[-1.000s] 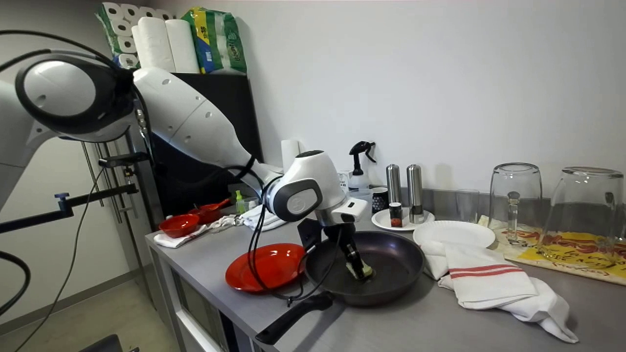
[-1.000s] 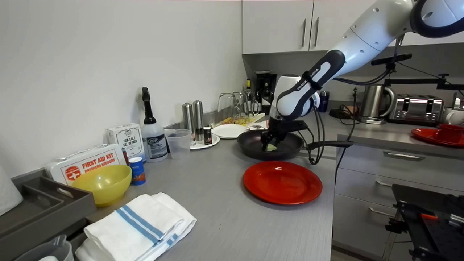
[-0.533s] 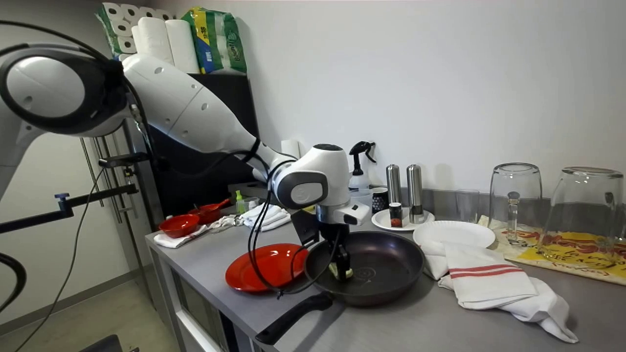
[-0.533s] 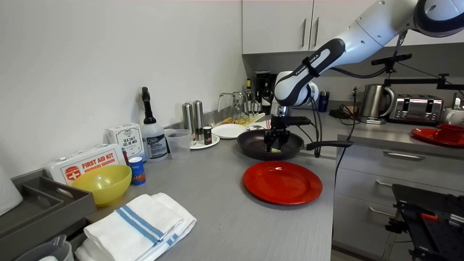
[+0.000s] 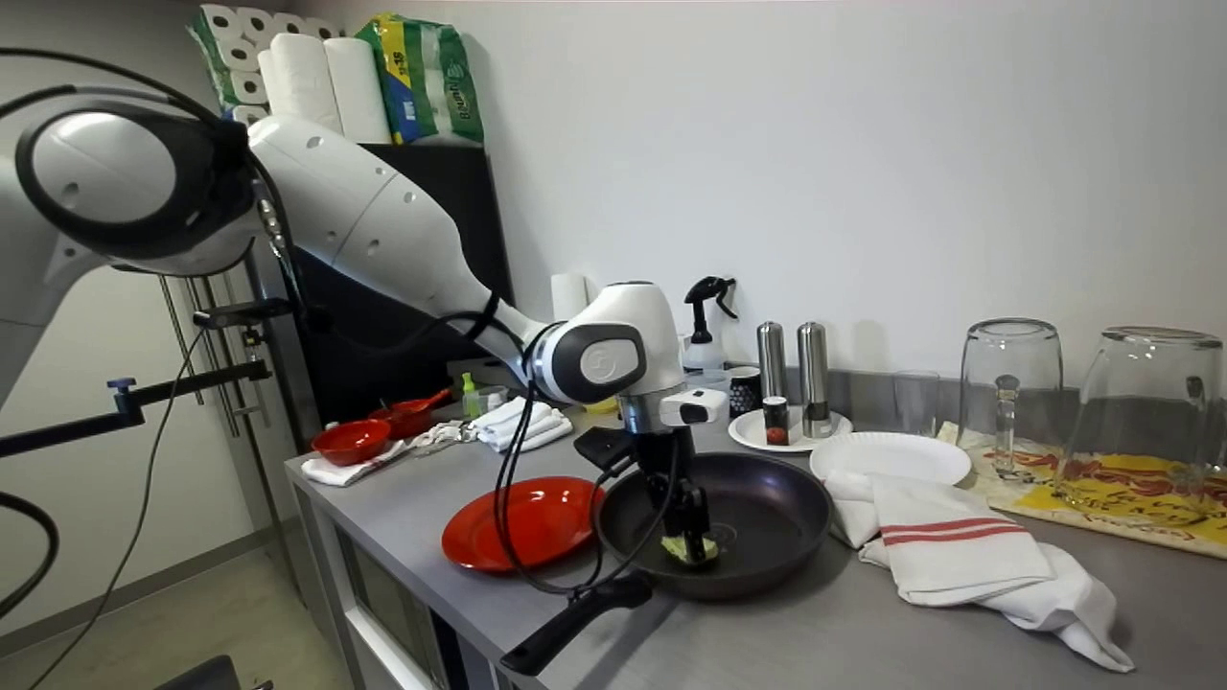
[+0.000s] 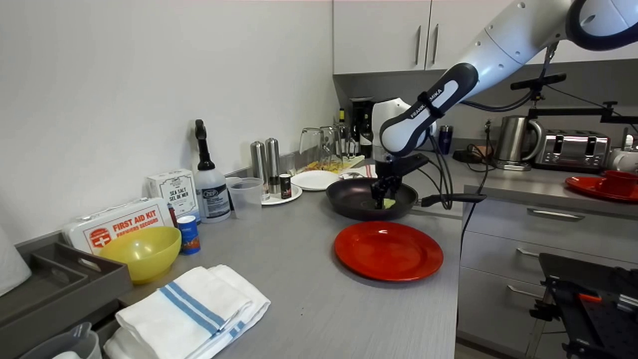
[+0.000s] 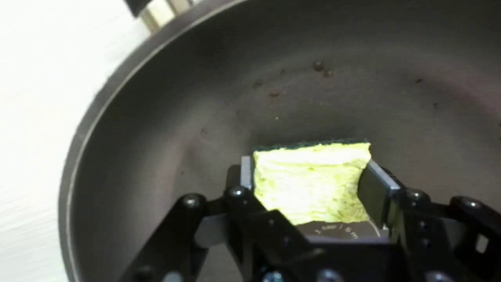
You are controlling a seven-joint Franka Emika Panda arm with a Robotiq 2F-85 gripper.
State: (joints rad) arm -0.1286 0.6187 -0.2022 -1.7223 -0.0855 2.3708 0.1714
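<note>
My gripper (image 7: 312,178) is shut on a yellow sponge (image 7: 309,188) with a dark green scrubbing layer on its far edge. The finger pads (image 7: 377,184) press on the sponge's two sides, and one side is dented inward. The sponge is down in the black frying pan (image 7: 156,129), at its floor; I cannot tell how firmly it touches. In both exterior views the gripper points down into the pan (image 5: 776,527) (image 6: 344,199), and a bit of sponge (image 5: 675,548) (image 6: 389,203) shows at the fingertips. Small dark specks and brown drops (image 7: 318,66) lie on the pan floor.
The pan handle (image 5: 575,628) points to the counter's front edge. A red plate (image 5: 518,527) (image 6: 389,252) lies beside the pan. A striped towel (image 5: 959,546), a white plate (image 5: 891,460) and grinders (image 5: 812,374) stand nearby. Robot cables (image 5: 513,517) hang over the red plate.
The gripper, holding the sponge, has moved back and forth inside the pan and changed its tilt. It first shifted toward the red plate's side, then partly back. The pan stays in place.
</note>
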